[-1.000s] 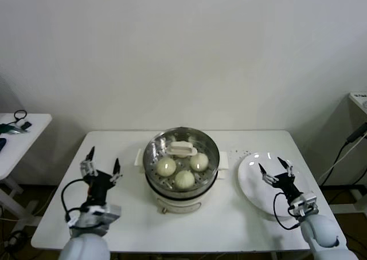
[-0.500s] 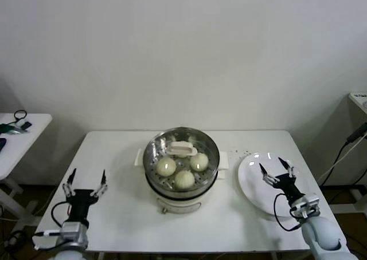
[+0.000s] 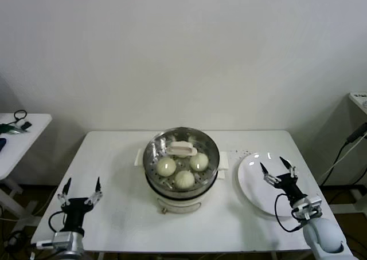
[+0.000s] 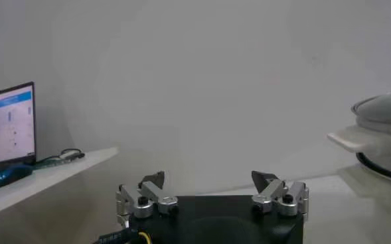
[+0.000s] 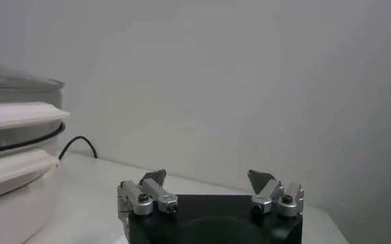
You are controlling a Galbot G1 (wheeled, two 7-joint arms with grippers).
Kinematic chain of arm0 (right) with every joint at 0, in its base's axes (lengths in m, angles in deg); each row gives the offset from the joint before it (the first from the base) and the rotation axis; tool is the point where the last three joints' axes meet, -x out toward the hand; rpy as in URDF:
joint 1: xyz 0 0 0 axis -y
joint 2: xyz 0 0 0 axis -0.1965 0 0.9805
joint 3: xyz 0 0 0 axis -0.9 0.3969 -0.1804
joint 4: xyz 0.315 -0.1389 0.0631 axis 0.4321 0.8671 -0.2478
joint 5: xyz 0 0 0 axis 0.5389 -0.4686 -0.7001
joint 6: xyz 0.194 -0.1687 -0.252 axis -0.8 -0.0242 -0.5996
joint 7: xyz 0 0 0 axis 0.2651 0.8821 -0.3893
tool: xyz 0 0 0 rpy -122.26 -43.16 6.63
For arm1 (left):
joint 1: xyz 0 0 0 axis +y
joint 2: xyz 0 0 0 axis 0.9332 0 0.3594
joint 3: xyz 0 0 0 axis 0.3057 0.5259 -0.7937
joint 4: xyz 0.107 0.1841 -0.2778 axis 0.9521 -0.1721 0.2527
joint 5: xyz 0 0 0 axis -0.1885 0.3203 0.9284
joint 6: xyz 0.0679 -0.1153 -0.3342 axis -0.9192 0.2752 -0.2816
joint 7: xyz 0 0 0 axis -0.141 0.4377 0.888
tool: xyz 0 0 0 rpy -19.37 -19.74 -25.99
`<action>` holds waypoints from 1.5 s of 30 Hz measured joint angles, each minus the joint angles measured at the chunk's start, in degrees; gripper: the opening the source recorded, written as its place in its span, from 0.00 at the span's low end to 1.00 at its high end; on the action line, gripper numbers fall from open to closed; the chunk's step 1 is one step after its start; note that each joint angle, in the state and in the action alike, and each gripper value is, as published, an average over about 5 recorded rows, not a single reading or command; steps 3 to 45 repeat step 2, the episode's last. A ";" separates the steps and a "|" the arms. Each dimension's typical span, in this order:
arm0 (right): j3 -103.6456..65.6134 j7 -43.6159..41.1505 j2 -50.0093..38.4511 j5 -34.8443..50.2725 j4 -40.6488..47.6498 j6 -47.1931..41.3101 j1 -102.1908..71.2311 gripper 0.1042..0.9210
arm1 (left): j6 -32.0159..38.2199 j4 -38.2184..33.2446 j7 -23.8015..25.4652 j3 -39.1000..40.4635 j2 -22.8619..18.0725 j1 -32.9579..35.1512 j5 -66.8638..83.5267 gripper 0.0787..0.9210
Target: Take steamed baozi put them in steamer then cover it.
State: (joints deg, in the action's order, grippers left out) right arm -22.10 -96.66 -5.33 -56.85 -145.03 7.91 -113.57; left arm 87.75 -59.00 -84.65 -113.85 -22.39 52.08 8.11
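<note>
Only my head view looks down into the steamer (image 3: 181, 177) at the middle of the table (image 3: 126, 157); the wrist views catch just its side. The glass cover (image 3: 181, 152) sits on it, steamed baozi (image 3: 184, 179) beneath. My left gripper (image 3: 79, 193) and right gripper (image 3: 278, 172) hover well aside, fingers spread, holding nothing.

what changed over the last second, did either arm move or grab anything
The left gripper pulled back from beside the steamer toward the table's near left corner, open and empty throughout. The right gripper barely shifted, still open over the white plate. Nothing was grasped or released. The cover stayed on the steamer, with the baozi inside unmoved.
</note>
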 measured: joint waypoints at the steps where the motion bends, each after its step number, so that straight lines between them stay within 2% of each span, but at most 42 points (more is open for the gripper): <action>1: -0.05 0.00 0.03 -0.02 -0.09 0.00 -0.08 0.88 | 0.12 0.11 0.04 0.00 -0.02 -0.03 0.03 0.88; 45: -0.11 0.00 0.07 -0.04 -0.18 0.00 -0.16 0.88 | 0.21 0.19 0.09 0.00 -0.06 -0.06 0.06 0.88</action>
